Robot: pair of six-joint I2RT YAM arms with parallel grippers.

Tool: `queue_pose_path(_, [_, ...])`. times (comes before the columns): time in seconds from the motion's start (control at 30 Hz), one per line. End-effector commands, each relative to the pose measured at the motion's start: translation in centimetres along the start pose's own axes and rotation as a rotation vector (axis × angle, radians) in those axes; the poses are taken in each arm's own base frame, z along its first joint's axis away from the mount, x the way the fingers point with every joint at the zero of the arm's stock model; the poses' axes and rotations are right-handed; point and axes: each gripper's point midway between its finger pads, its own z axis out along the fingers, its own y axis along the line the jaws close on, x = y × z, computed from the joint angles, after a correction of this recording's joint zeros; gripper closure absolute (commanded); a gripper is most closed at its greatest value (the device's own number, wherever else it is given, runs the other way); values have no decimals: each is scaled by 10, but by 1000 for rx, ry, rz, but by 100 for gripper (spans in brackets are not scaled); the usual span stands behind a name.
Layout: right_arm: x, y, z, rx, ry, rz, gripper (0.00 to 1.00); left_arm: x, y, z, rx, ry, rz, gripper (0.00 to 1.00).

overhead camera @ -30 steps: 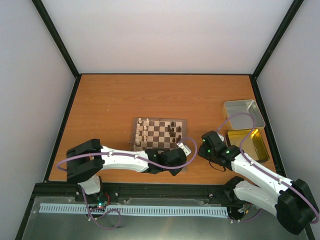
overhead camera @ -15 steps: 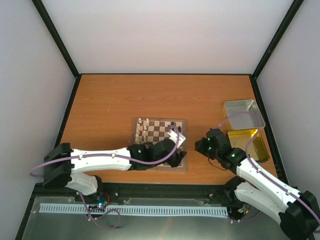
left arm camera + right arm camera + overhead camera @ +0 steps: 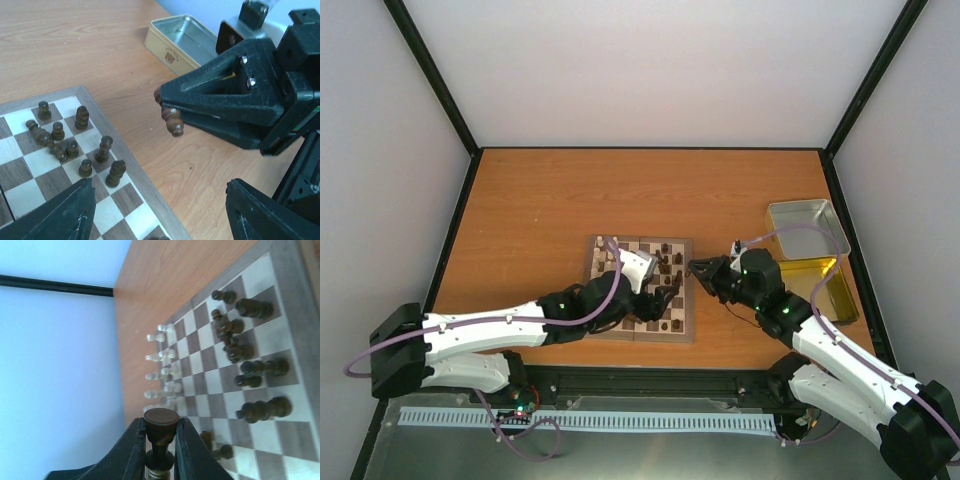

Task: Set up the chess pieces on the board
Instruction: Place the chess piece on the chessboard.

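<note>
A: Top view?
B: Board [image 3: 635,258] mid-table [image 3: 540,200]; left hand [image 3: 667,300] over its right half, right hand [image 3: 696,267] just beside its right edge.
A: Left wrist?
B: Left hand spread wide, empty; chess pieces [image 3: 81,116] bunched near board corner.
A: Right wrist?
B: Right hand clamps one dark piece [image 3: 161,419].

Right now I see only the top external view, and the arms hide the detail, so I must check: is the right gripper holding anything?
Observer: Yes, the right gripper is shut on a dark chess piece.
Operator: And the other arm?
Observer: The left gripper is open, with nothing between its fingers.
Operator: Is everything already placed standing upright?
Observer: No, a few toppled dark pieces lie together on the board; the others stand.
</note>
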Motion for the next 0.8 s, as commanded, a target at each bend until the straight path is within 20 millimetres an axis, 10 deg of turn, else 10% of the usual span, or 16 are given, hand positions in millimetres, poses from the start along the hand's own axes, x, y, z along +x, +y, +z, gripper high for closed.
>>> queue_pose_path(0.0, [3, 7, -1, -48, 23, 242, 92, -32, -12, 7, 21, -130, -33, 28])
queue_pose_path(0.77, [6, 15, -3, -113, 59, 469, 88, -47, -17, 45, -19, -197, -96, 63])
